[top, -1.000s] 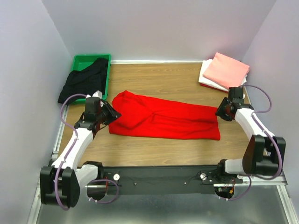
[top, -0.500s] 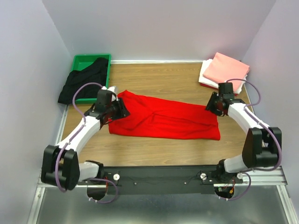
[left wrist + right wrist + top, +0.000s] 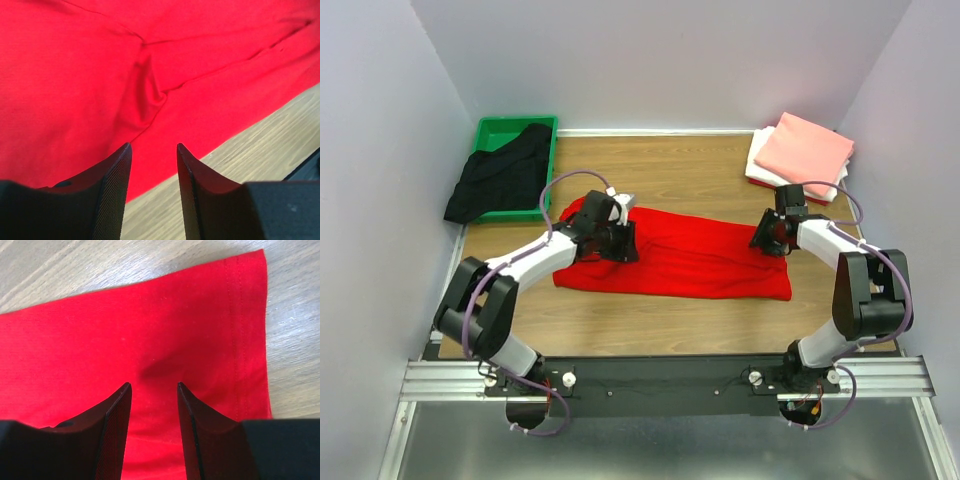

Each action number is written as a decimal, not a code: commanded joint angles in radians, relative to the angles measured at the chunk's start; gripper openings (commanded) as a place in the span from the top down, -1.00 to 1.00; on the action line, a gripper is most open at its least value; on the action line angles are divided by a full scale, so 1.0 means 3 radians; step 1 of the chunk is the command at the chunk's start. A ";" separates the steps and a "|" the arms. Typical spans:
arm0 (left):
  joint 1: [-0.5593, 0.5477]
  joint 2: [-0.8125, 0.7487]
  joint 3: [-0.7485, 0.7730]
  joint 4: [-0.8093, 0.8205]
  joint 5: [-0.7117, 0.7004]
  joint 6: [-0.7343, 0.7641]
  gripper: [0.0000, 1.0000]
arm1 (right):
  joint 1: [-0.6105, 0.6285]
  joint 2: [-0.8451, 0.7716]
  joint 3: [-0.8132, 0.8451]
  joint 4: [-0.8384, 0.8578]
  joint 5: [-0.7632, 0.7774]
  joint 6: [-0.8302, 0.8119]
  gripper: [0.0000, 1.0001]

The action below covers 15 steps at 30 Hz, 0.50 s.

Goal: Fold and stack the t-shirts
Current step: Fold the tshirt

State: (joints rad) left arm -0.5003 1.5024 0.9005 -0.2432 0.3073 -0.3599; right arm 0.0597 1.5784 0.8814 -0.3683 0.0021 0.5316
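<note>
Across the middle of the wooden table (image 3: 670,330) lies the red shirt (image 3: 690,262), flattened into a long band. Its long axis runs from the robot's left to its right and dips a little toward the near edge at the right end. At the far left corner a black shirt (image 3: 498,178) hangs half out of a green tray (image 3: 492,128), unfolded. At the far right corner a pink shirt (image 3: 805,148) rests folded on a white shirt (image 3: 760,166). Each arm reaches over its own end of the red band: the left gripper (image 3: 618,240) is above the bunched left end, and the right gripper (image 3: 767,238) is above the far right corner. The red cloth lies straight ahead of and beneath both grippers. Each has its jaws parted by a modest gap with nothing between them. Whether the tips touch the cloth cannot be told. From the left wrist a crease (image 3: 150,95) runs just beyond the tips. From the right wrist the stitched hem (image 3: 250,330) lies just to the right of the tips. By my reading, the next move is a pinch at both ends, so what matters is that each gripper sits squarely over its end of that long axis.
</note>
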 commanded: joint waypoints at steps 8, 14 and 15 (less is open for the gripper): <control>-0.0117 0.0534 0.0230 -0.0431 -0.0594 0.0218 0.10 | 0.0005 0.0031 -0.0034 0.0036 0.0100 0.0094 0.03; -0.0117 0.0662 0.0378 -0.0651 -0.0937 0.0213 0.10 | 0.0005 0.0067 -0.0075 0.0036 0.0172 0.0110 0.03; -0.0117 0.0683 0.0414 -0.0723 -0.1079 0.0198 0.10 | 0.0000 0.0072 -0.0080 0.0036 0.0182 0.0115 0.03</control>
State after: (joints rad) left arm -0.5323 1.6829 0.9871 -0.3859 0.1200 -0.3107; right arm 0.0597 1.5826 0.8776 -0.3645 0.0143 0.5503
